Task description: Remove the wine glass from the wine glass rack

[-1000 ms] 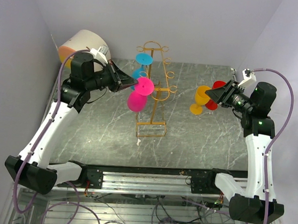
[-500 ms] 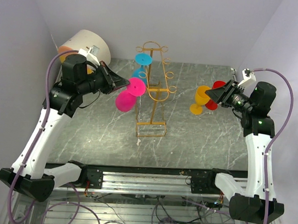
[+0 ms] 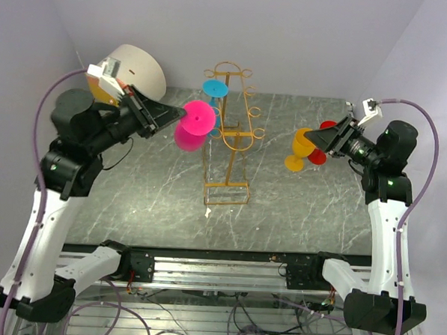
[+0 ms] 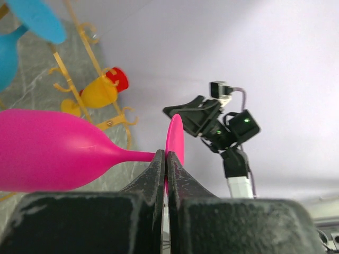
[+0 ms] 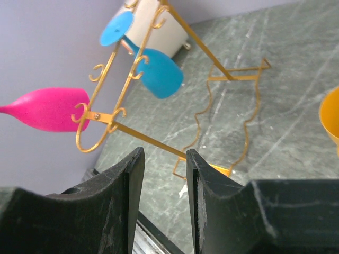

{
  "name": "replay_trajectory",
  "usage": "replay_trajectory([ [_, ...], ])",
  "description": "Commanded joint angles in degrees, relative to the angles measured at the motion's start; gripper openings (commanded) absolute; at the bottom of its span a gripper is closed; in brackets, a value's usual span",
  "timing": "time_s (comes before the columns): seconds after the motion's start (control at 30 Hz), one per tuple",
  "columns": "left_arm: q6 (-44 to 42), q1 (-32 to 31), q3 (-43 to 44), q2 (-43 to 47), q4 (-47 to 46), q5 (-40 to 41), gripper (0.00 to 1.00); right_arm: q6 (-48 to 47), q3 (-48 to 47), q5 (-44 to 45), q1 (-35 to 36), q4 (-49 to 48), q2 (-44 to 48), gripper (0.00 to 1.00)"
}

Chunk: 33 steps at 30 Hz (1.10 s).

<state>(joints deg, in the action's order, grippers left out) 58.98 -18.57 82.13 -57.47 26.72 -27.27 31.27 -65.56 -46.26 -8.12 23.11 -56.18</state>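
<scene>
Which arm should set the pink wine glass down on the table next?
Probably right, after a handover: the left pincer is shut on the foot of the pink wine glass; the right pincer is open and empty, over by the yellow glass.

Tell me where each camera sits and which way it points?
Top view: high behind the arms, looking down on the table and rack; both arms show.
Left wrist: on the left arm, looking across at the right arm; its left gripper shows, shut on the pink glass.
Right wrist: on the right arm, facing the rack and blue glass; its open right gripper shows.
Shared: all three show the pink glass.
</scene>
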Motion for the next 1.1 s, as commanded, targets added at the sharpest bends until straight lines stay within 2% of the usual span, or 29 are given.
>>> replay_trajectory([
  [0.0, 1.1, 0.3, 5.2, 3.7, -3.4, -0.2, 0.07, 8.2, -1.0, -8.3, 0.5, -11.0, 0.5, 0.37],
  [0.17, 7.6, 0.2, 3.9, 6.3, -13.3, -4.7, 0.07, 23.1, 1.0, -16.2, 1.7, -33.4, -0.6, 0.38],
  [0.27, 14.9, 0.2, -0.1, 6.9, -28.5, -10.1, 0.07, 29.5, 0.3, -17.7, 5.5, -45.3, -2.6, 0.45],
  [0.37, 22.5, 0.2, -3.9, 6.9, -42.9, -13.6, 0.07, 29.5, -3.3, -18.0, 13.6, -50.3, -6.8, 0.52],
  [0.5, 28.9, 0.2, -7.2, 6.0, -56.3, -16.8, 0.07, 27.4, -8.8, -18.7, 24.4, -52.7, -13.9, 0.55],
  [0.67, 36.8, 0.2, -10.1, 4.8, -70.8, -18.5, 0.07, 31.1, -9.6, -18.9, 26.4, -61.7, -16.8, 0.57],
  [0.73, 40.0, 0.2, -11.8, 4.8, -77.4, -17.7, 0.07, 35.5, -8.4, -19.4, 26.6, -69.1, -17.4, 0.57],
  [0.83, 41.8, 0.2, -13.3, 5.0, -80.7, -17.0, 0.07, 44.5, -6.6, -19.8, 26.6, -82.4, -18.4, 0.57],
  [0.97, 39.0, 0.2, -13.0, 6.1, -77.6, -17.2, 0.07, 56.7, -5.3, -18.8, 26.8, -98.1, -20.0, 0.57],
  [1.07, 37.9, 0.2, -13.0, 6.5, -76.3, -17.1, 0.07, 62.4, -6.2, -17.8, 27.2, -105.4, -21.7, 0.57],
])
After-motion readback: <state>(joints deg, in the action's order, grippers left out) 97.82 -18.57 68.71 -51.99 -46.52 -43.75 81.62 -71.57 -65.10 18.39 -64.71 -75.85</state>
